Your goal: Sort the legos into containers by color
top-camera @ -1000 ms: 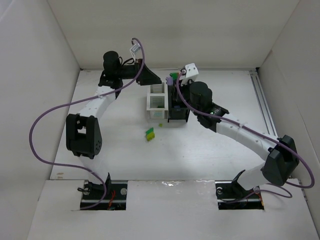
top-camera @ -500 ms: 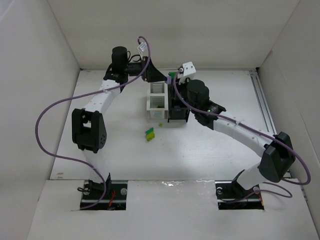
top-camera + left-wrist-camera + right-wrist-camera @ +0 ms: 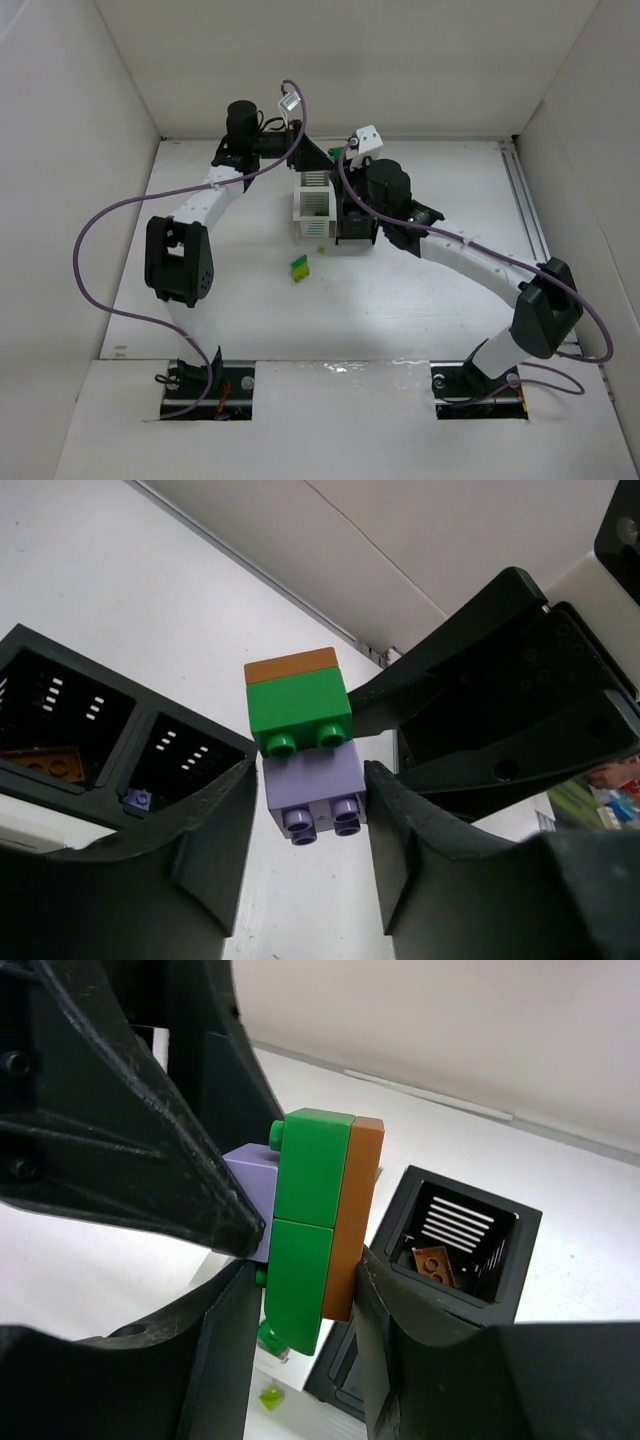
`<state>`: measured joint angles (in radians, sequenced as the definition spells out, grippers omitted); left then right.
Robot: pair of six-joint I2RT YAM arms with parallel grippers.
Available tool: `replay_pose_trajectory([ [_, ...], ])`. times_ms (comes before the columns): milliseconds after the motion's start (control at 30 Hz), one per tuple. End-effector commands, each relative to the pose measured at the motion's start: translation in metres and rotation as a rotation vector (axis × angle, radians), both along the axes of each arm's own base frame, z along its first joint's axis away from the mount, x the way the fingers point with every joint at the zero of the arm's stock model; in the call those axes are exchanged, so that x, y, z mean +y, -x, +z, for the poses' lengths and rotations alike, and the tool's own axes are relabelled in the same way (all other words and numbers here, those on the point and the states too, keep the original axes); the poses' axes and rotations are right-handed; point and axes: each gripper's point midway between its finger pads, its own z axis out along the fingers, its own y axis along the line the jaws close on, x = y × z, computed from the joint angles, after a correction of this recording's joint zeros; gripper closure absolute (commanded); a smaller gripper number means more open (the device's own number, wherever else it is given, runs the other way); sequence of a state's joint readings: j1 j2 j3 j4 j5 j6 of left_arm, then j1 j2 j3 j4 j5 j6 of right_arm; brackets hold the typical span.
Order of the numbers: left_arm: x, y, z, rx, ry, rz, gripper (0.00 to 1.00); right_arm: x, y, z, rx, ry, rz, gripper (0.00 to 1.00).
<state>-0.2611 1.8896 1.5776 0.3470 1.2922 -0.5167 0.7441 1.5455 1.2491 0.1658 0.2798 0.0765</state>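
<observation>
A stack of three legos hangs behind the containers: an orange plate (image 3: 292,666), a green brick (image 3: 300,708) and a purple brick (image 3: 315,790). My right gripper (image 3: 305,1290) is shut on the green and orange part (image 3: 315,1225) of the stack. My left gripper (image 3: 315,815) is shut on the purple brick, one finger on each side of it. From above, both grippers meet at the stack (image 3: 346,153), just behind the containers. The white bins (image 3: 312,200) and black bins (image 3: 355,220) form one block. One black bin (image 3: 470,1230) holds an orange plate (image 3: 432,1260), and its neighbour holds a small purple piece (image 3: 137,800).
A green-and-yellow brick (image 3: 299,267) and a tiny yellow-green piece (image 3: 321,249) lie on the table in front of the bins. White walls close in the table on three sides. Purple cables loop off both arms.
My left arm swung right to the stack that the right gripper holds, and its jaws closed from wide open onto the purple brick. The right arm shifted slightly left.
</observation>
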Motion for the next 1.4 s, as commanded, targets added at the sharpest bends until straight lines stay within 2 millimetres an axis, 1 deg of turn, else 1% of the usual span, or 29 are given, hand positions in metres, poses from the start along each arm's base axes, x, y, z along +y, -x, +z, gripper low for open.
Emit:
replay_pose_trajectory([
  [0, 0.003, 0.014, 0.033, -0.125, 0.043, -0.054, 0.58, 0.003, -0.007, 0.047, -0.089, -0.099, 0.000, 1.00],
  [33, 0.003, 0.014, 0.033, -0.125, 0.043, -0.054, 0.63, 0.003, -0.007, 0.047, -0.089, -0.099, 0.000, 1.00],
  [67, 0.004, 0.016, 0.033, -0.125, 0.043, -0.063, 0.72, 0.002, -0.008, 0.047, -0.090, -0.098, -0.009, 1.00],
  [100, 0.004, 0.016, 0.033, -0.125, 0.043, -0.063, 0.78, 0.002, -0.007, 0.041, -0.077, -0.098, -0.010, 1.00],
  [167, 0.003, 0.016, 0.034, -0.135, 0.051, -0.063, 0.89, -0.003, -0.010, 0.041, -0.074, -0.105, -0.031, 1.00],
  [200, 0.003, 0.016, 0.034, -0.121, 0.051, -0.063, 0.97, -0.011, -0.015, 0.036, -0.069, -0.098, -0.063, 1.00],
  [233, 0.003, 0.017, 0.030, -0.121, 0.051, -0.063, 0.99, -0.013, -0.016, 0.036, -0.062, -0.115, -0.078, 1.00],
  [333, 0.011, 0.016, 0.032, -0.098, 0.072, -0.056, 1.00, -0.045, -0.031, 0.029, -0.046, -0.116, -0.183, 1.00],
  [367, 0.015, 0.014, 0.032, -0.093, 0.077, -0.046, 1.00, -0.054, -0.033, 0.032, -0.041, -0.139, -0.209, 1.00],
  [433, 0.015, 0.017, 0.034, -0.101, 0.086, -0.058, 1.00, -0.082, -0.043, 0.031, -0.026, -0.146, -0.289, 1.00],
  [467, 0.015, 0.015, 0.030, -0.093, 0.084, -0.058, 1.00, -0.090, -0.042, 0.026, -0.003, -0.152, -0.308, 1.00],
  [500, 0.015, 0.015, 0.030, -0.093, 0.084, -0.058, 1.00, -0.099, -0.042, 0.030, -0.007, -0.156, -0.323, 1.00],
  [533, 0.014, 0.011, 0.027, -0.084, 0.084, -0.046, 1.00, -0.112, -0.044, 0.027, -0.003, -0.148, -0.357, 1.00],
  [567, 0.014, 0.010, 0.031, -0.094, 0.086, -0.046, 1.00, -0.116, -0.042, 0.021, 0.005, -0.139, -0.367, 1.00],
  [600, 0.008, 0.008, 0.027, -0.089, 0.086, -0.058, 1.00, -0.118, -0.038, 0.024, 0.000, -0.144, -0.367, 1.00],
  [633, 0.002, 0.006, 0.025, -0.085, 0.088, -0.058, 1.00, -0.125, -0.036, 0.019, 0.014, -0.131, -0.379, 1.00],
  [667, 0.001, 0.003, 0.024, -0.084, 0.088, -0.058, 1.00, -0.122, -0.033, 0.013, 0.026, -0.126, -0.354, 1.00],
  [700, -0.005, 0.004, 0.026, -0.085, 0.089, -0.072, 1.00, -0.128, -0.029, 0.014, 0.025, -0.113, -0.347, 1.00],
  [767, -0.013, -0.007, 0.012, -0.038, 0.069, -0.044, 1.00, -0.123, -0.023, 0.012, 0.029, -0.100, -0.273, 1.00],
  [800, -0.013, -0.011, 0.007, -0.030, 0.059, -0.034, 1.00, -0.127, -0.020, 0.003, 0.041, -0.081, -0.260, 1.00],
  [833, -0.017, -0.016, 0.013, -0.138, 0.049, -0.028, 1.00, -0.130, -0.015, 0.008, 0.022, -0.061, -0.234, 1.00],
  [867, -0.020, -0.027, -0.020, -0.007, -0.051, 0.034, 1.00, -0.129, -0.011, 0.000, 0.033, -0.044, -0.189, 1.00],
  [900, -0.023, -0.033, -0.031, -0.046, -0.123, 0.059, 1.00, -0.128, -0.007, 0.000, 0.028, -0.032, -0.167, 1.00],
  [933, -0.028, -0.041, -0.017, -0.152, -0.173, 0.076, 1.00, -0.133, -0.003, 0.004, 0.006, -0.013, -0.149, 1.00],
  [967, -0.028, -0.043, -0.041, -0.153, -0.265, 0.094, 1.00, -0.131, 0.001, 0.003, 0.002, -0.003, -0.123, 1.00],
  [1067, -0.030, -0.039, -0.053, -0.112, -0.284, 0.097, 1.00, -0.136, 0.006, -0.004, 0.009, 0.021, -0.095, 1.00],
  [1167, -0.030, -0.042, -0.062, -0.205, -0.365, 0.109, 1.00, -0.136, 0.007, -0.009, 0.018, 0.026, -0.095, 1.00],
  [1233, -0.034, -0.031, -0.068, -0.235, -0.407, 0.068, 1.00, -0.136, 0.007, -0.009, 0.018, 0.026, -0.095, 1.00],
  [1367, -0.028, -0.025, -0.085, -0.248, -0.487, 0.065, 1.00, -0.135, 0.008, -0.009, 0.012, 0.041, -0.079, 1.00],
])
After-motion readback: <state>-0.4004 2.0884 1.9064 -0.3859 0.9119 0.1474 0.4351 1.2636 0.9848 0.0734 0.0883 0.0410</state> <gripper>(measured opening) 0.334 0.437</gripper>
